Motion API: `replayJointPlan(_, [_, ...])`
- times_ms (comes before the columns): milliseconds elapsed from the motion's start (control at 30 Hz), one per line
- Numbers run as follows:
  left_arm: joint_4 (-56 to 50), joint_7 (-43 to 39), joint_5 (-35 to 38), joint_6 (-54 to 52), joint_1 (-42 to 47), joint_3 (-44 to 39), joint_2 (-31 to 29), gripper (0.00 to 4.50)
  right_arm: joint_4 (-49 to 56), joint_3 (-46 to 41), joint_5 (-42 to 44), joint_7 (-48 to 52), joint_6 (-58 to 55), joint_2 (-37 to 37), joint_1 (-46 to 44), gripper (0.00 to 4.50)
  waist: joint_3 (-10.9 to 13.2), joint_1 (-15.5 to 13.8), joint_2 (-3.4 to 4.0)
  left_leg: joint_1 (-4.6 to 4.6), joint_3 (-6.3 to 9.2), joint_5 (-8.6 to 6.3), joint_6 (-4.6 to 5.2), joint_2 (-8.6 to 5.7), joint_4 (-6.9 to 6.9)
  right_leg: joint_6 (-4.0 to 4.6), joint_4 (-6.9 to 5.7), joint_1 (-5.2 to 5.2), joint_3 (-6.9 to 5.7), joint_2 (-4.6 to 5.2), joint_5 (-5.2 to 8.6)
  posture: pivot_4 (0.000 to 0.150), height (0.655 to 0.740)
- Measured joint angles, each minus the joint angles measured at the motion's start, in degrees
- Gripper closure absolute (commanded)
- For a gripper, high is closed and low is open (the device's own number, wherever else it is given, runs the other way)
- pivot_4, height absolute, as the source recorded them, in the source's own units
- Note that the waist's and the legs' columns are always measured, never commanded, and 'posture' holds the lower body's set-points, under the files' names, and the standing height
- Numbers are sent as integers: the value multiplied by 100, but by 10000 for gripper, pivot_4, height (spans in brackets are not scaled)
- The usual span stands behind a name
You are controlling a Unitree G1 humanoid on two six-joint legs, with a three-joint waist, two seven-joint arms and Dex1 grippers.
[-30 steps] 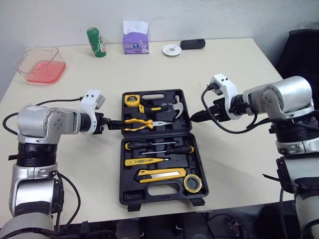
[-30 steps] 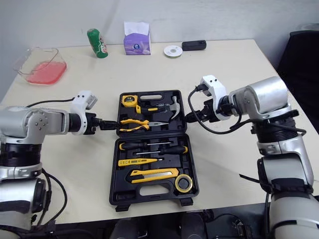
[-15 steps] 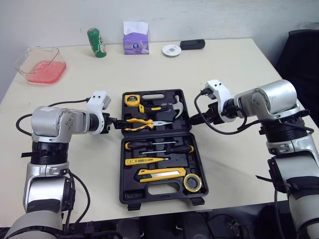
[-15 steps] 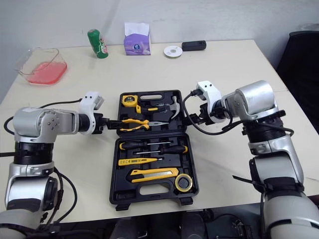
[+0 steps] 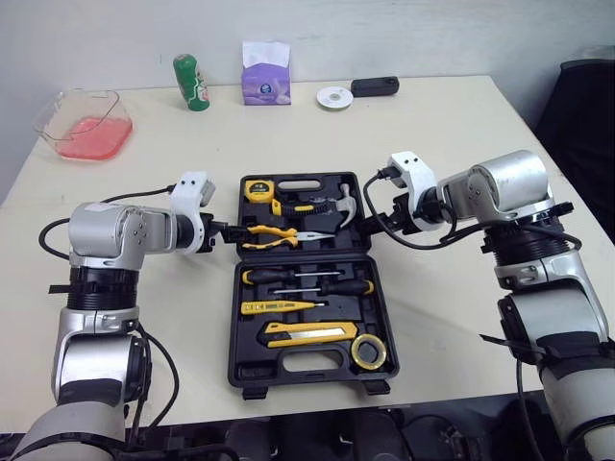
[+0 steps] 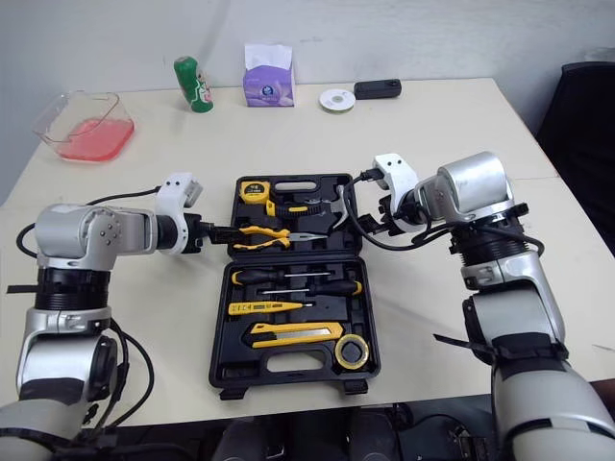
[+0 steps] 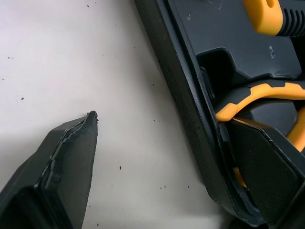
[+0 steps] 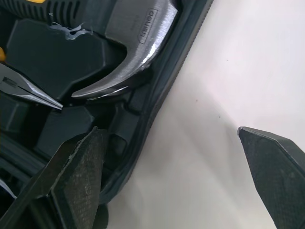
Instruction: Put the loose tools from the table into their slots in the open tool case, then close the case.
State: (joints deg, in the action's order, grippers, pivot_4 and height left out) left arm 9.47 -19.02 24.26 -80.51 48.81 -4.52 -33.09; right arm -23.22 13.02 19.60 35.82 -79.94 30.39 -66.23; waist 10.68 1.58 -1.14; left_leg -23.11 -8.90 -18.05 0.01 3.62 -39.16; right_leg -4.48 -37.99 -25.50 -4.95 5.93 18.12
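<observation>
Left wrist view: pliers [image 7: 257, 92] run off the edge, just a yellow handle curve showing, and a left claw [image 7: 162, 119] finger [image 7: 267, 162] covers part of it. Right wrist view: hammer [image 8: 138, 43] loses its handle at the edge, and the tool case [image 8: 167, 81] rim goes hidden behind a right claw [image 8: 167, 129] finger [image 8: 76, 176].

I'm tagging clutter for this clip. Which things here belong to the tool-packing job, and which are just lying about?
Job: tool case holding the hammer, pliers, tape measure, screwdrivers, utility knife and tape roll; left end effector and right end effector, both open at the case's sides.

Lying about: green bottle, tissue box, disc, black device, clear container.
</observation>
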Motion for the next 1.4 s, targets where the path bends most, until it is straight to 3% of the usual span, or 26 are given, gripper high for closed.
replayJointPlan(467, [-86,198,-24,-54,-17,-145,160,139,-91,-209,-132,-329,-31,-256,172,0,-1,-4,-1,-1,4,2,0,-1,-1,-1,-2,1,-1,1,-1,1500,7400])
replayJointPlan(567, [-210,259,-26,-122,-43,-186,217,0,-86,-311,-109,-373,-111,-305,194,7668,-1,-2,-1,-1,4,2,0,-2,-1,-1,-2,1,-1,1,-1,1500,7400])
replayJointPlan(600, [-231,265,-25,-125,-43,-208,253,2612,-64,-324,-94,-371,-119,-334,194,12999,-1,-2,-1,-1,4,2,0,-2,-1,-1,-2,1,-1,1,-1,1500,7400])
replayJointPlan(667, [-269,266,-24,-131,-46,-218,297,8449,-16,-326,-53,-371,-116,-373,194,22094,-1,-5,-1,-1,4,2,0,-3,-1,-2,-1,1,0,1,-1,1500,7400])
replayJointPlan(800, [-436,242,21,-216,-82,-226,397,27693,63,-411,-6,-395,-136,-460,192,43160,-3,-14,-5,-1,8,3,2,-5,-2,-5,-1,5,-1,2,-3,1500,7400])
replayJointPlan(833, [-458,225,45,-247,-82,-229,419,31749,53,-479,-4,-431,-149,-478,193,45000,-6,-14,-9,-1,8,4,3,-4,-4,-6,0,6,-1,2,-3,1500,7400])
replayJointPlan(933, [-493,209,89,-348,-82,-355,515,43384,30,-639,-17,-568,-181,-537,197,45000,-7,-8,-11,-1,8,6,6,-7,-4,-9,-1,7,0,6,-6,1500,7400])
replayJointPlan(1200, [-499,337,67,-297,-131,-595,668,43841,31,-1357,-16,-1007,-234,-870,310,45000,-8,5,-13,1,7,7,5,-5,-4,-8,-2,7,3,2,-7,1500,7400])
replayJointPlan(1400, [-642,452,-20,1122,-521,-897,1025,44517,279,-1829,-34,-1210,1279,-1098,790,45000,-8,6,-13,-8,7,11,1,-5,5,-6,6,-1,2,0,-9,1500,7400])
